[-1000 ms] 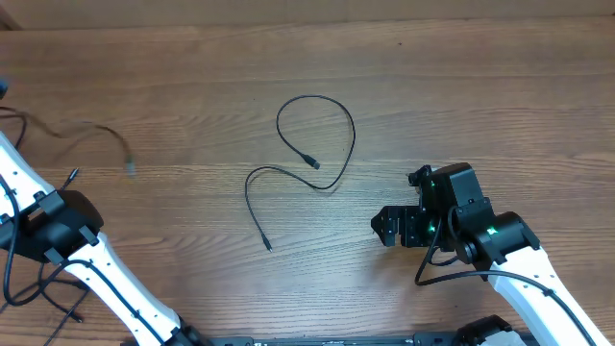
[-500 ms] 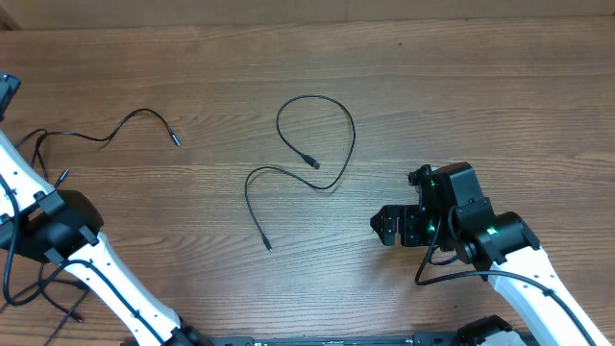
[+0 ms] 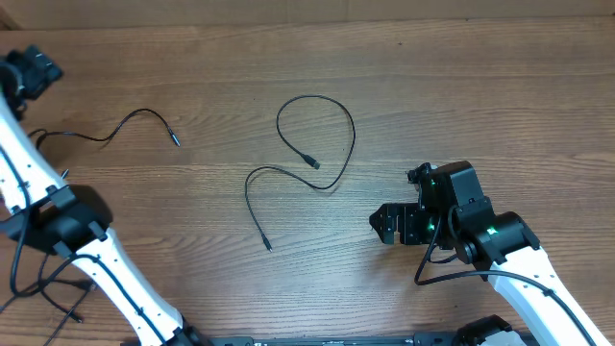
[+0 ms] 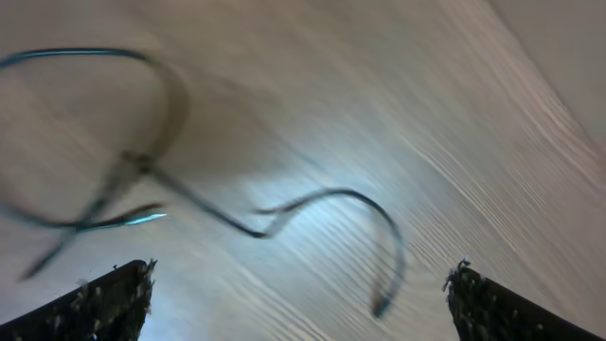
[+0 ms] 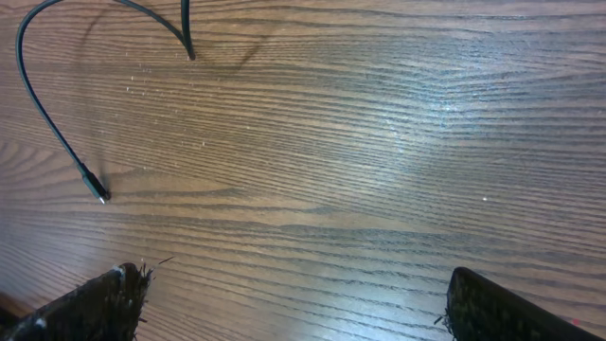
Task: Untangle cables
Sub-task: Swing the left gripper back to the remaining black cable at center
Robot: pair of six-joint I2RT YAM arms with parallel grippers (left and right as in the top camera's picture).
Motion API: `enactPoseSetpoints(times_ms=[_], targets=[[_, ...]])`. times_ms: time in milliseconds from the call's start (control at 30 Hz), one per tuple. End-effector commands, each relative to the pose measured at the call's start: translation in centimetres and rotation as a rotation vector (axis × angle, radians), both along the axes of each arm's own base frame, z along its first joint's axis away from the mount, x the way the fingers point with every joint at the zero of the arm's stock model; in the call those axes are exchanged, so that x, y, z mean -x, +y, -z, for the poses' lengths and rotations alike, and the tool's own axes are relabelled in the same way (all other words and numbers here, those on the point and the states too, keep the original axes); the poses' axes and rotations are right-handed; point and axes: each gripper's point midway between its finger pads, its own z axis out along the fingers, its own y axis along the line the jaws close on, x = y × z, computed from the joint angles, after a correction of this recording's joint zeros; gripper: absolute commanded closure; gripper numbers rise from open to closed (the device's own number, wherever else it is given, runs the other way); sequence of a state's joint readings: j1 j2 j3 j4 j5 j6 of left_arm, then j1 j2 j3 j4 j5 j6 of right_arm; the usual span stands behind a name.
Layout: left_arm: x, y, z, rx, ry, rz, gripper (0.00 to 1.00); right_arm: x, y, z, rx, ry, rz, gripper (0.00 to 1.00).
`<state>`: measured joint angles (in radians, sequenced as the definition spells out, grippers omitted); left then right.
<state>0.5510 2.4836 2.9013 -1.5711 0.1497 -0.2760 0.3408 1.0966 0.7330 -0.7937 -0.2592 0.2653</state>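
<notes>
Three limp, light cords: centre cable [image 3: 354, 135], two left-edge cables [image 3: 144, 111]. I judge a pinch near a plug safest. Fingers spread, empty — left gripper [image 4: 301, 279], right gripper [image 5: 298, 279].

Left gripper [image 4: 301, 273], right gripper [image 5: 294, 275] — both spread wide.

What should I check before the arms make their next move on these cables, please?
1. Left gripper open and empty: ok.
2. Right gripper open and empty: ok.
3. Centre cable lying apart from left cables: ok.
4. Centre cable free of self-crossings: ok, its plug end lies inside the loop and seems to touch nothing.
5. Left cables fully untangled: cannot tell. Their far parts run behind the left arm, and the left wrist view is blurred.
</notes>
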Motion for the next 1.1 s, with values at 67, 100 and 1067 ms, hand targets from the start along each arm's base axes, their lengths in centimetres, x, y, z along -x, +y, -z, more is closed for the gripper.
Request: enactPoseSetpoints(times_ms=[67, 100, 1067], targets=[[-3.6, -8.0, -0.2, 0.014, -0.035, 0.287, 0.00, -0.3, 0.2, -0.5, -0.014, -0.016, -0.003, 0.00], [-4.1, -9.5, -0.2, 0.008, -0.034, 0.332, 0.00, -0.2, 0.2, -0.5, -0.013, -0.016, -0.003, 0.00], [-0.5, -43.8, 1.0, -0.122, 0.061, 1.260, 0.00, -0.3, -3.5, 0.8, 0.182, -0.015, 0.086, 0.00]])
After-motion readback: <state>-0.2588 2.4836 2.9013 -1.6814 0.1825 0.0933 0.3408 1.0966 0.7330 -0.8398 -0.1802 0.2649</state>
